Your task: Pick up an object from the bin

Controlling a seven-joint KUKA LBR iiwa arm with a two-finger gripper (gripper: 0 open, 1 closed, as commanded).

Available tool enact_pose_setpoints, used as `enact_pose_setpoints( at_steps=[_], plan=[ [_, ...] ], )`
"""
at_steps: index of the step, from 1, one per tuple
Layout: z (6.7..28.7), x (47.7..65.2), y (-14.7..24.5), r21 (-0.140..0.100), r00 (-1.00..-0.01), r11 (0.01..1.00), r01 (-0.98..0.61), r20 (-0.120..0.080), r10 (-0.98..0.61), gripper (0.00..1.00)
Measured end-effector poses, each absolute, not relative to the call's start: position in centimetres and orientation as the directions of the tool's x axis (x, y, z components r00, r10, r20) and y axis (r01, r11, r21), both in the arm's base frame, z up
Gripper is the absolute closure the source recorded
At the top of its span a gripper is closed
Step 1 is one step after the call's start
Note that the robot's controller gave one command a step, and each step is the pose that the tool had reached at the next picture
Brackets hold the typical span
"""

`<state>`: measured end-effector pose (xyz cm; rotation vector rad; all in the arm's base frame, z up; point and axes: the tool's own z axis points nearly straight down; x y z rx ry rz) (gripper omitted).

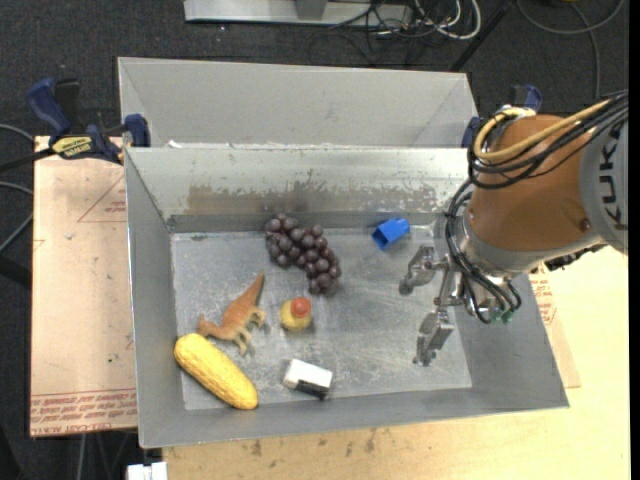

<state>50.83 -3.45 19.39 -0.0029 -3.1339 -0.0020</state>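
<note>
The hand (413, 325) hangs spread wide and empty over the bare floor of the bin (300, 173), right of centre, below a small blue block (391, 231).

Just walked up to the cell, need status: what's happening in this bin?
The arm's pincer hangs open over bare floor at the right side of the bin, holding nothing. The blue block lies nearest, by the back wall. The grape bunch, orange dinosaur, corn cob and small white box lie untouched farther left.
</note>
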Motion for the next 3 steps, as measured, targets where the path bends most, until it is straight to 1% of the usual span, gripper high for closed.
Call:
enact_pose_setpoints(
  at_steps=[1, 2, 3],
  plan=[
    [19.8, 51.0, -3.4, 0.001, -1.0, 1.0, 0.0, 0.0, 0.0, 0.0],
    [14.4, 55.5, 1.3, 0.0, -0.996, 0.996, -0.086, -0.009, -0.086, 0.0],
    [12.9, 58.0, 5.2, 0.001, -1.0, 1.0, -0.014, 0.001, -0.014, 0.0]
  ],
)
